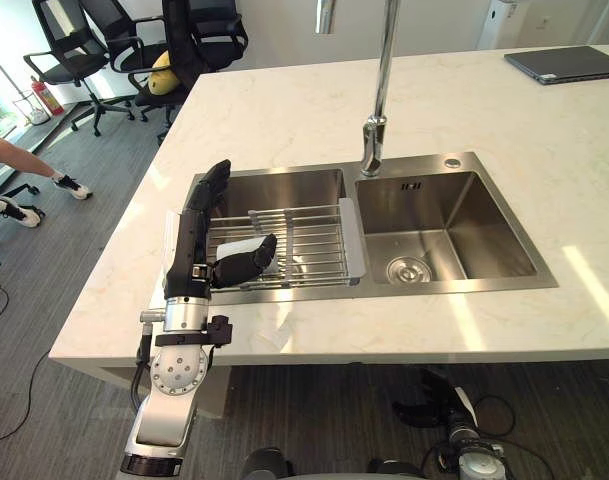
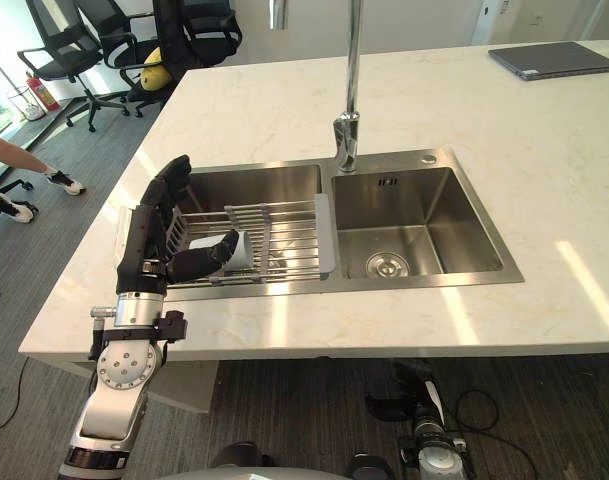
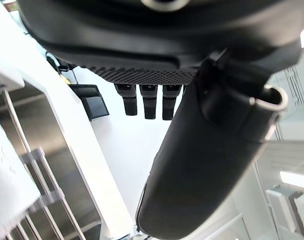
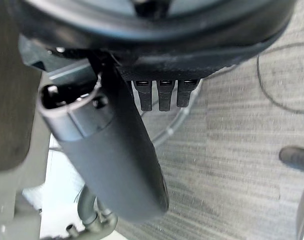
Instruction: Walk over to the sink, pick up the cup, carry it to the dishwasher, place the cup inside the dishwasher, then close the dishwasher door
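Centrally, a white counter (image 1: 284,110) carries a double sink (image 1: 439,215); a wire rack (image 1: 319,240) spans its left basin. Above that basin's left rim the left hand (image 1: 189,250) stands spread wide, fingers straight, holding nothing; the pale cup (image 1: 242,246) lies on the rack just past its thumb; the right hand (image 4: 156,45) hangs relaxed, unclenched, over carpet (image 4: 241,150).

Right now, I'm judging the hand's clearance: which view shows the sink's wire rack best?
The left eye view: the wire rack lies across the left basin, the left hand covering its left end. The right eye view shows nearly the same. The left wrist view catches a few bars; the right wrist view faces carpet.
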